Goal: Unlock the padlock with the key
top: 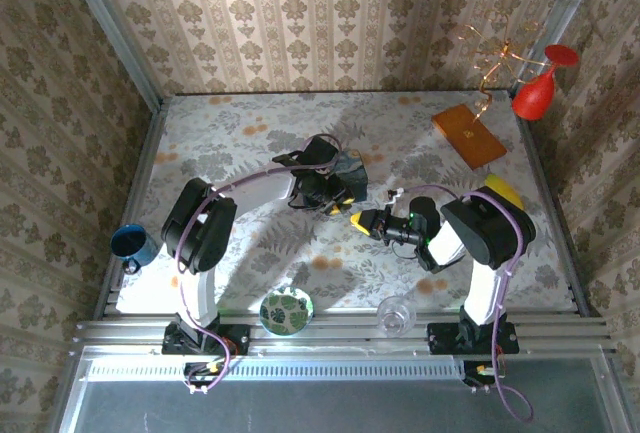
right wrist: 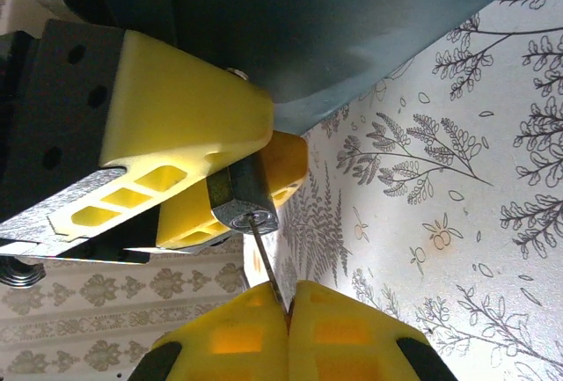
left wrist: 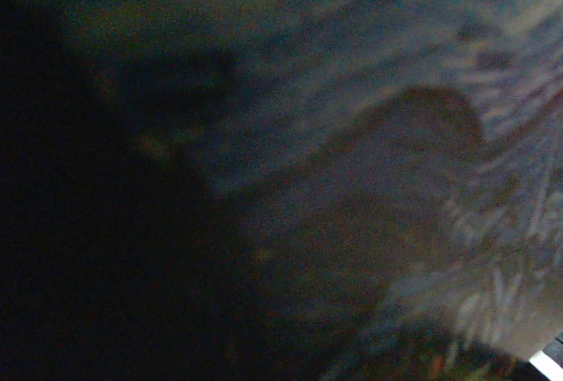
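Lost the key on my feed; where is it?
Right wrist view: the key, pinched in the right gripper, meets the padlock in the left gripper.

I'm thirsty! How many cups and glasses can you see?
3: a blue mug at the left edge, a clear glass at the near edge, right of the middle, and a red goblet in the far right corner. More may be hidden.

This was a robot test booth dressed up as a home; patterned wallpaper covered the enclosing walls; the bench wore a fern-and-flower print; a left arm and a right arm stood bolted to an aluminium rail at its near edge; household props sat about: a blue mug, a patterned bowl, a clear glass, a red goblet, an orange board.
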Robot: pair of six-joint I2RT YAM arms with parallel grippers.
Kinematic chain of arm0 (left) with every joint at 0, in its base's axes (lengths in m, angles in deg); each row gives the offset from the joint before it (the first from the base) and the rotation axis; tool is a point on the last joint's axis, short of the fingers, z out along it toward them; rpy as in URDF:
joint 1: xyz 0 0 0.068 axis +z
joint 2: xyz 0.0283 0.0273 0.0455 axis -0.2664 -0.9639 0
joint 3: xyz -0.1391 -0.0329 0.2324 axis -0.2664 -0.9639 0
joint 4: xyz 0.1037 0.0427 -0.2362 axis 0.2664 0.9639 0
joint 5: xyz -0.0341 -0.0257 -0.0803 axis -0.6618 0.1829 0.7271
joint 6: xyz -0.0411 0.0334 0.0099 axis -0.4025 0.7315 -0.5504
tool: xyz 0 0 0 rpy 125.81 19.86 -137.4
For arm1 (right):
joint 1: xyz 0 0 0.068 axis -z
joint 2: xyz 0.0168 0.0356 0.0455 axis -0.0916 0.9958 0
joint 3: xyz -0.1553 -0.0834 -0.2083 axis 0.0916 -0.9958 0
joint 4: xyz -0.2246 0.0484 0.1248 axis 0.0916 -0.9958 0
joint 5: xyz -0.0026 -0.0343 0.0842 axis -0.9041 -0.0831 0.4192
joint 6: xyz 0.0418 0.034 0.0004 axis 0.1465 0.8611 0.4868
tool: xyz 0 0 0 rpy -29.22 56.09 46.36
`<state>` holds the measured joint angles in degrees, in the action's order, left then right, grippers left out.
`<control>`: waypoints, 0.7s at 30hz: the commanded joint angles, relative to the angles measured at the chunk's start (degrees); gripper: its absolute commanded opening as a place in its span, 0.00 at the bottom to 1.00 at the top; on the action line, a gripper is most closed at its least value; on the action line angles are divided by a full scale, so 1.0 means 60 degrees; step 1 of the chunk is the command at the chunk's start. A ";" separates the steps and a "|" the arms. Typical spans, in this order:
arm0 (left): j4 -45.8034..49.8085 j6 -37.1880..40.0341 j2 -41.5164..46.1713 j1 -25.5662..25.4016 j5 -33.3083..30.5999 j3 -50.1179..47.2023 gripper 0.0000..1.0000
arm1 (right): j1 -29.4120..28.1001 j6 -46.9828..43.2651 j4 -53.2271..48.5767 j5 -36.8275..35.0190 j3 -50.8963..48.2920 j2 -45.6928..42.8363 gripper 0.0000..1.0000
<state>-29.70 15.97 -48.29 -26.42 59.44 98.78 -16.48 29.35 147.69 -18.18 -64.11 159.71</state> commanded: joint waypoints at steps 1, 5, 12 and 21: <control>0.0732 -0.0789 -0.0103 -0.0190 0.1970 -0.0127 0.00 | 0.0137 0.0244 -0.0512 -0.1267 -0.0185 0.0121 0.00; 0.0562 -0.0995 -0.0128 -0.0226 0.1998 -0.0170 0.00 | -0.0044 0.0023 -0.0983 -0.1564 -0.0105 -0.0238 0.00; 0.0513 -0.1104 -0.0212 -0.0244 0.2043 -0.0157 0.00 | -0.0346 -0.0439 -0.1824 -0.2137 -0.0116 -0.1052 0.00; 0.0484 -0.1150 -0.0293 -0.0286 0.2131 -0.0128 0.00 | -0.0436 -0.1063 -0.3554 -0.2795 -0.0130 -0.2317 0.00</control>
<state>-32.28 12.87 -48.33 -26.46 61.67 98.78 -19.39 25.09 132.28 -28.45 -64.48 147.58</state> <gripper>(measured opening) 0.312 0.046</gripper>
